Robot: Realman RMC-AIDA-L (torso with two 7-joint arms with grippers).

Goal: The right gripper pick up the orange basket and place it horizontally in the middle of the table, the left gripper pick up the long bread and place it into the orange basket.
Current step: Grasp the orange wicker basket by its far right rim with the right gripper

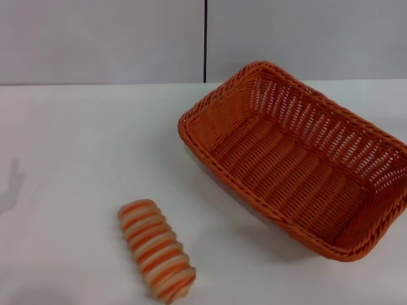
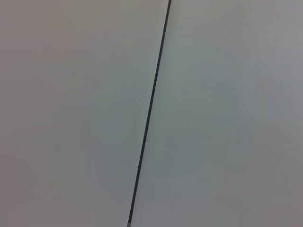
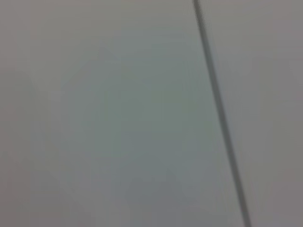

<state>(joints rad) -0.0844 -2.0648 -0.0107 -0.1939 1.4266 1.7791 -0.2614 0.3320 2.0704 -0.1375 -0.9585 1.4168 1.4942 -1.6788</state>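
In the head view the orange basket (image 1: 299, 159) rests on the white table (image 1: 76, 146) at the right, turned diagonally, its far right corner cut by the frame edge. It holds nothing. The long bread (image 1: 156, 250), banded orange and cream, lies on the table near the front, left of the basket and apart from it. Neither gripper shows in any view. Both wrist views show only a pale grey wall with a thin dark seam (image 2: 150, 113).
A grey wall with a vertical dark seam (image 1: 205, 40) stands behind the table's far edge. A faint shadow (image 1: 11, 187) falls on the tabletop at the far left. Bare tabletop stretches across the left and middle.
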